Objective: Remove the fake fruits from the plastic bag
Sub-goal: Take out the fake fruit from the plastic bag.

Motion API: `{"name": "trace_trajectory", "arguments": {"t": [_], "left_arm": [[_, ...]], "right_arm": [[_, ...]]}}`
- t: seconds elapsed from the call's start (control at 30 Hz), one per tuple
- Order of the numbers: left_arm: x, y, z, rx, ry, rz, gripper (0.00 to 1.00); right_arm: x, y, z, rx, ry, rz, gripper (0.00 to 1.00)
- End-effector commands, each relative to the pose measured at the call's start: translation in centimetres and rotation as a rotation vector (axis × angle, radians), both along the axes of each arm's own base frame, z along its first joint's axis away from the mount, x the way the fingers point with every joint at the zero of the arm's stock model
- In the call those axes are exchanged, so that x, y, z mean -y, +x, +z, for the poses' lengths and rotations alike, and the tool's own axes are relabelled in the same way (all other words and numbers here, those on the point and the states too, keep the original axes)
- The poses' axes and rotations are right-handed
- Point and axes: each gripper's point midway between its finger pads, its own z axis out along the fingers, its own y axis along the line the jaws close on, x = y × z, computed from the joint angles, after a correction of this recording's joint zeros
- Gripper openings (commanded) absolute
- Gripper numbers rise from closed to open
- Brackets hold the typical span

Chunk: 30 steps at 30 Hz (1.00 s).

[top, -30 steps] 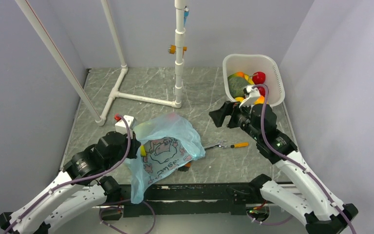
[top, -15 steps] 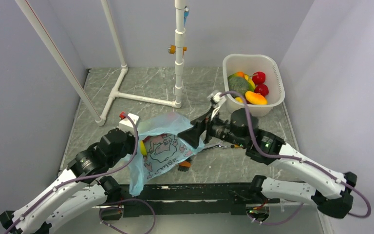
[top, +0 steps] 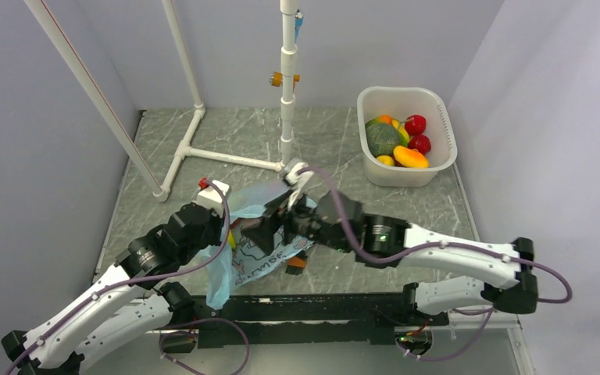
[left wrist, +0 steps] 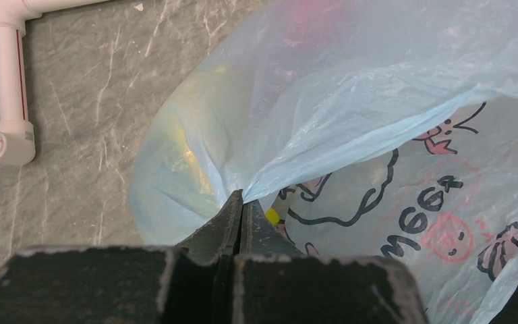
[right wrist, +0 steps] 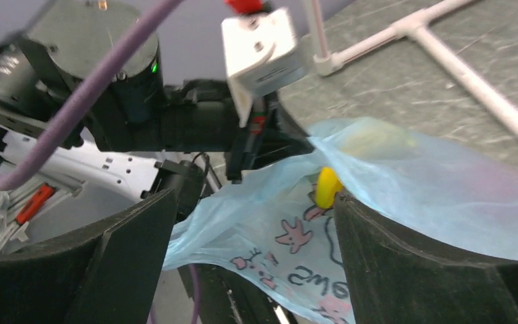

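The left claw (left wrist: 241, 200) pinches a fold of the thin, limp bag (left wrist: 351, 101). The right claw (right wrist: 255, 202) stands open; just ahead is probably the banana (right wrist: 326, 187), hard and slippery, so grip its middle.

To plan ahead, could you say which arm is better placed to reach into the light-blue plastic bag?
Right arm: its jaws stand open facing a yellow plastic fruit in the light-blue plastic bag; left arm, jaws shut, holds its edge.

Tub (top: 406, 175) behind bag (top: 259, 262) (far right)
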Motion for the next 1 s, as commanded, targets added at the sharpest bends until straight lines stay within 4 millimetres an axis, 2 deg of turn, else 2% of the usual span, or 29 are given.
{"name": "trace_trajectory", "arguments": {"t": [0.0,0.2,0.27,0.37,0.53,0.77,0.97], "left_arm": [[-0.3,0.6,2.4,0.073,-0.032,0.029,0.00],[-1.1,0.4,3.5,0.124,-0.063,0.057,0.00],[-1.2,0.3,3.7,0.131,-0.072,0.056,0.00],[-1.3,0.2,4.0,0.140,-0.078,0.055,0.00],[-1.1,0.1,4.1,0.145,-0.088,0.042,0.00],[-1.1,-0.1,4.4,0.158,-0.095,0.033,0.00],[-1.2,-0.1,4.4,0.162,-0.091,0.034,0.00]], "right_arm": [[-4.0,-0.6,-3.3,-0.018,0.011,-0.012,0.83],[-5.9,0.8,-10.6,-0.052,-0.082,-0.118,0.66],[-6.4,1.7,-12.9,-0.036,-0.141,-0.161,0.56],[-7.0,3.0,-15.4,-0.011,-0.177,-0.225,0.48],[-9.2,3.7,-16.9,0.019,-0.097,-0.234,0.48],[-12.4,4.7,-19.4,0.039,-0.029,-0.255,0.62],[-12.2,6.7,-21.8,0.052,-0.039,-0.383,0.71]]}}
